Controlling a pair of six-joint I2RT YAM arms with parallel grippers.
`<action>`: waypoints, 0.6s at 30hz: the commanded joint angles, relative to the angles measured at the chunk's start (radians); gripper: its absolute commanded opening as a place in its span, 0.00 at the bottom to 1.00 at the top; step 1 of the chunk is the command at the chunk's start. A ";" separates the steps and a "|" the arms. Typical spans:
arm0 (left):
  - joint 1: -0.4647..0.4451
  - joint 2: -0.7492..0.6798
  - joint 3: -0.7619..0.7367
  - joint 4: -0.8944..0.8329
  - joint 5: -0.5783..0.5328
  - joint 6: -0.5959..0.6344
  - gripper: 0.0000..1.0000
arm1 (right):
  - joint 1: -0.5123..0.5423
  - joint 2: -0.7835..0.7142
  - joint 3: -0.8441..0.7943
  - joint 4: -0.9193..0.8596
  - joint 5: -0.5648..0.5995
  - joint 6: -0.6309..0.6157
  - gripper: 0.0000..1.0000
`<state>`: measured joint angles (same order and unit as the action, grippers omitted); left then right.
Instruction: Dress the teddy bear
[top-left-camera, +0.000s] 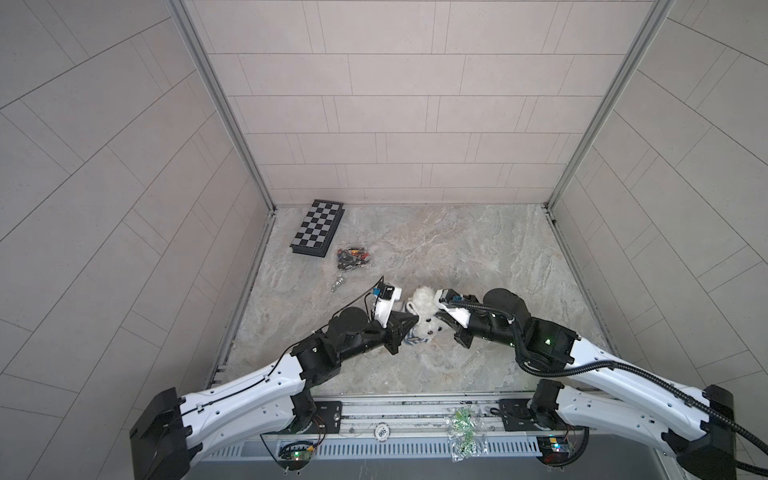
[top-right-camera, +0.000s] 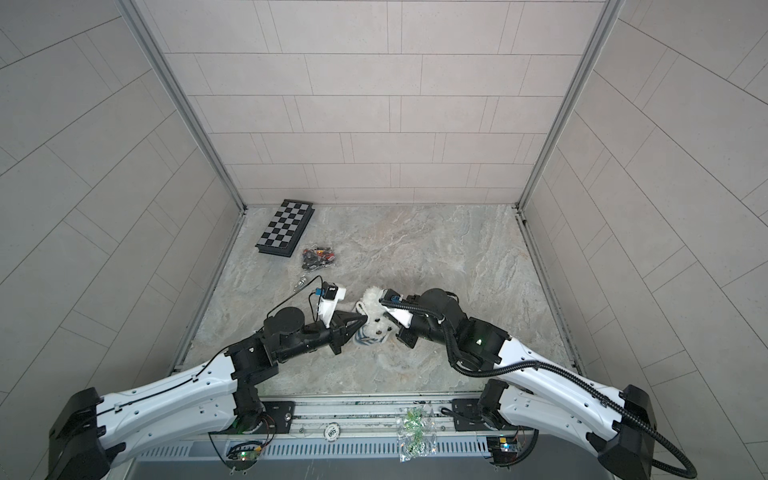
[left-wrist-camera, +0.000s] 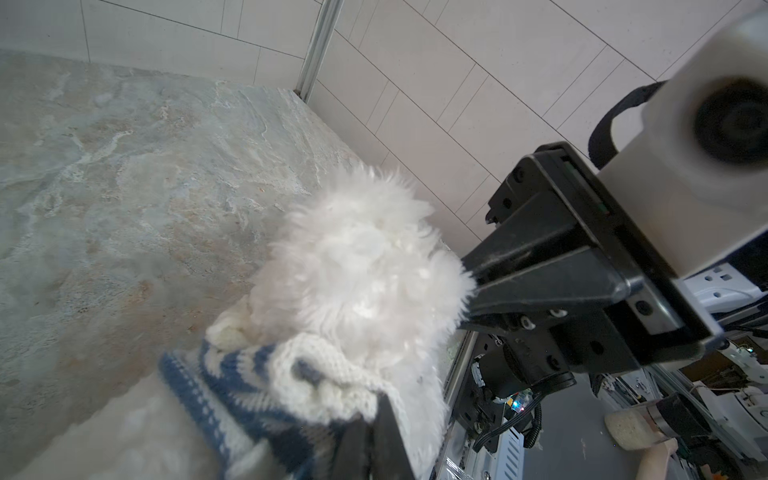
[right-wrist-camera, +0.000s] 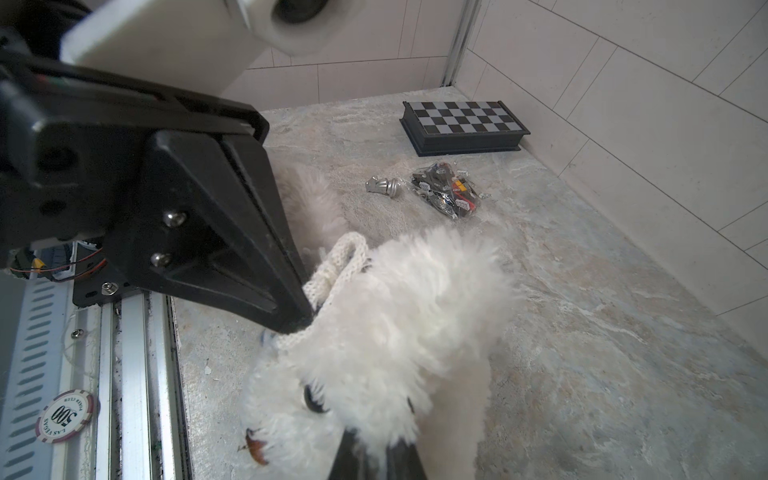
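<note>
Clear bag (top-left-camera: 466, 436) holds green bits (top-left-camera: 460, 415); bag (top-left-camera: 353, 258) beyond teddy bear (top-left-camera: 423, 305) holds dark pieces.

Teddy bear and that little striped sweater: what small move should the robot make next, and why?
Probably the left end effector, shut on the knit edge of the sweater, should tug it a little way over the teddy bear while the right end effector, shut on its fur, holds steady: the sweater sits bunched beside its face.

"500 LAS VEGAS" on poker chip (right-wrist-camera: 66, 415)
</note>
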<state>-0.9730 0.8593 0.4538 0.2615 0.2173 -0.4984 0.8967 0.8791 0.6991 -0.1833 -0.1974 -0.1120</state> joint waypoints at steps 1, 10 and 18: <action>-0.017 -0.012 0.028 0.053 0.055 0.008 0.00 | 0.005 -0.013 -0.013 0.083 -0.022 0.003 0.00; 0.026 -0.124 -0.001 -0.158 -0.116 -0.018 0.16 | 0.005 -0.063 -0.042 0.097 -0.017 -0.015 0.00; 0.056 -0.243 -0.055 -0.231 -0.119 -0.065 0.16 | 0.005 -0.072 -0.049 0.102 -0.004 -0.020 0.00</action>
<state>-0.9283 0.6430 0.4183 0.0792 0.1093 -0.5415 0.8967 0.8280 0.6468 -0.1303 -0.2016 -0.1120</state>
